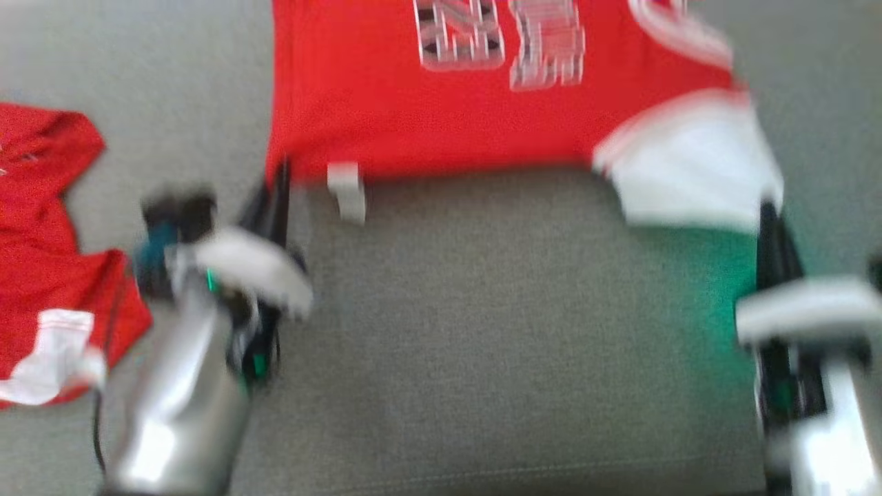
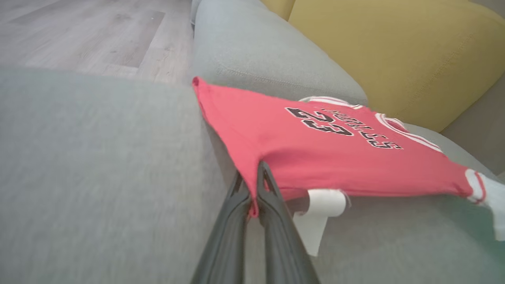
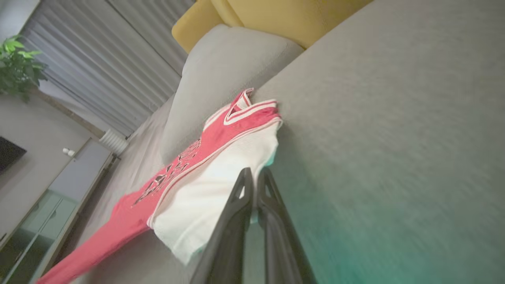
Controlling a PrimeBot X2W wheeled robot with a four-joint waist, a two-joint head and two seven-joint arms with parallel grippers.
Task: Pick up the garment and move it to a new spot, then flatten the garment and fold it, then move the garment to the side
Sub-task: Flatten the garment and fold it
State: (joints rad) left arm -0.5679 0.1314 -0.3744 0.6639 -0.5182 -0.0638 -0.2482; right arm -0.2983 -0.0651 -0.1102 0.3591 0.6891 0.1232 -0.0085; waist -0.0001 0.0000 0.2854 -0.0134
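Jersey (image 1: 441, 117): upper part cut by top edge, head view; numerals smeared by blur.
Second red garment (image 1: 41, 262): cut by left edge.
Hem label (image 1: 346, 189): print illegible.
Right gripper (image 3: 255, 172): tips at white panel, pinch on cloth indeterminable.

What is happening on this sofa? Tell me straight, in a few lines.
The robot is handling a red jersey over the grey sofa seat. Its left tool is shut on one red corner. Its right tool is shut at the edge of the white section, seemingly pinching it. The jersey is stretched between them, number side up, and its near edge looks lifted off the seat. Another red garment lies crumpled to the robot's left.
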